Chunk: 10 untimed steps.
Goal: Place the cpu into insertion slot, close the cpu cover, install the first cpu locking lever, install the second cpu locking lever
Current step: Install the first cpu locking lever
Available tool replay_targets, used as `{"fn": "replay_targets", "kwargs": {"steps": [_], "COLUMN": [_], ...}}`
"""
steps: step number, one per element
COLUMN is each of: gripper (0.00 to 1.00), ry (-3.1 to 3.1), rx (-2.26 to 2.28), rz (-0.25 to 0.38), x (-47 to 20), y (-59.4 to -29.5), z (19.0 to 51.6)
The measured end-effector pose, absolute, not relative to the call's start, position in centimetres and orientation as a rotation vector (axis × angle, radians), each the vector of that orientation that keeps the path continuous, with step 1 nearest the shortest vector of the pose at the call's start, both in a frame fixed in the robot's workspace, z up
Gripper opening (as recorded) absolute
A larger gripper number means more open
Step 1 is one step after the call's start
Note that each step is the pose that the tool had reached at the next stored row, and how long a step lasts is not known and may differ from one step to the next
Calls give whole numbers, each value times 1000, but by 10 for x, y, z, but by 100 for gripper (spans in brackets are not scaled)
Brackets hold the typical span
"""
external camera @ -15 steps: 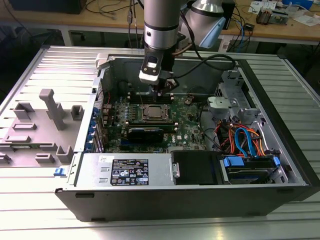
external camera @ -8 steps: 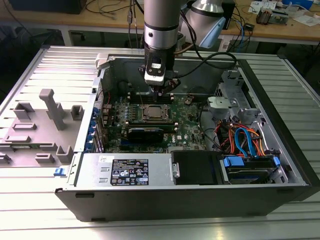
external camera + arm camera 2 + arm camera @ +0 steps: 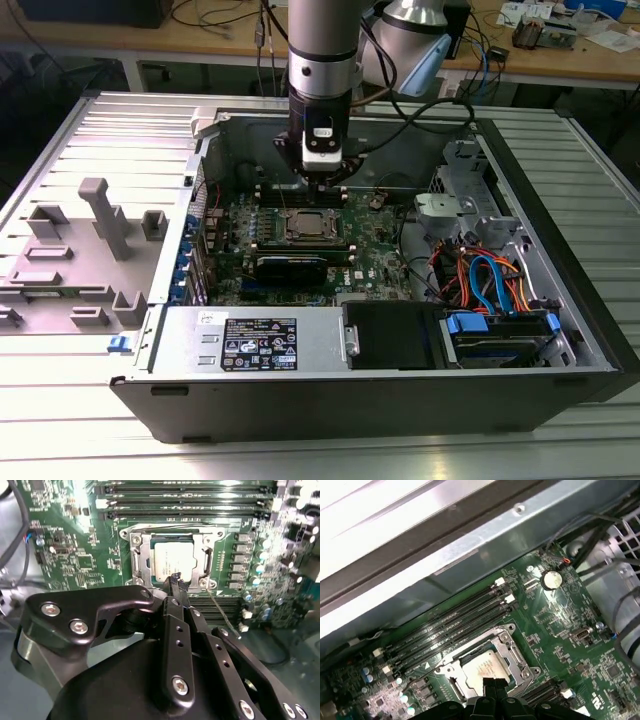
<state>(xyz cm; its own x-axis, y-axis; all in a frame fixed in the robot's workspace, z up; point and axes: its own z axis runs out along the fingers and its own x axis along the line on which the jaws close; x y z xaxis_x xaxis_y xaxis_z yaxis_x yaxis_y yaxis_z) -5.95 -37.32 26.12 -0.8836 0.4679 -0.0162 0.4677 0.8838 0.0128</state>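
The cpu (image 3: 172, 560), a dull silver square, lies flat in the insertion slot (image 3: 131, 539) on the green motherboard (image 3: 75, 540). The cpu cover (image 3: 141, 555), a silvery frame, is folded down around it, and the chip shows through its window. My gripper (image 3: 176, 580) hangs just above the socket with its black fingers pressed together and nothing between them. In the first wrist view the gripper (image 3: 490, 684) tips sit over the cpu (image 3: 482, 667). A thin wire lever (image 3: 220, 609) sticks out from one socket corner. In the exterior view the gripper (image 3: 322, 178) is above the slot (image 3: 312, 225).
Black memory slots (image 3: 185, 502) run beside the socket. The motherboard lies inside an open computer case (image 3: 560, 250), with a power supply (image 3: 250, 340) along its near side, and a drive bay and coloured cables (image 3: 490, 280) at the exterior view's right. A grey plastic fixture (image 3: 90, 240) stands on the table at that view's left.
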Motion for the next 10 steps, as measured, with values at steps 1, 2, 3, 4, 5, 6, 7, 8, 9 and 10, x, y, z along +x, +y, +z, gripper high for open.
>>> {"fn": "replay_targets", "kwargs": {"steps": [1, 2, 3, 4, 5, 6, 7, 8, 9, 10], "gripper": [11, 11, 11, 11, 11, 11, 11, 11, 11, 11], "ry": [3036, 3040, 3041, 3041, 3041, 3041, 3042, 3046, 3057, 3067], "rx": [729, 713, 711, 711, 711, 711, 705, 691, 637, 588], "rz": [13, 14, 14, 14, 14, 14, 14, 14, 15, 15], "x": [-59, -59, -59, -59, -59, -59, -59, -59, -59, -59], "y": [-373, -373, -373, -373, -373, -373, -374, -374, -373, -373], "z": [261, 261, 261, 261, 261, 261, 261, 261, 261, 261]}}
